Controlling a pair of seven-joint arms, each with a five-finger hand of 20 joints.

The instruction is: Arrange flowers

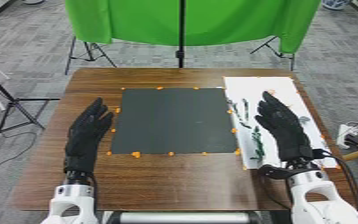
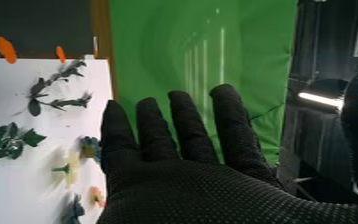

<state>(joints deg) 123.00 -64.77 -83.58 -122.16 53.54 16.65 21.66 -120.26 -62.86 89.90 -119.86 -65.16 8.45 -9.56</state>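
Hovering straight-fingered — right hand point(image 1: 282, 124).

With my right hand point(image 1: 283, 125), I am covering part of the white sheet point(image 1: 255, 86) in the head view, so whatever is lying under it there is hiding from me. Along the sheet's side nearest the dark mat point(image 1: 174, 120), the foliage point(image 1: 257, 145) is looking too small for me to tell its kind. In my right wrist view, the picture's edge is cutting off the sheet, the mat and some leaves on the sheet. On the sheet beside my hand, the yellow flower point(image 2: 71, 170) is blurring, and my hand is partly hiding the bluish flower point(image 2: 90, 148). Beyond the sheet, the head view's edge is cropping the green cloth point(image 1: 122, 20).
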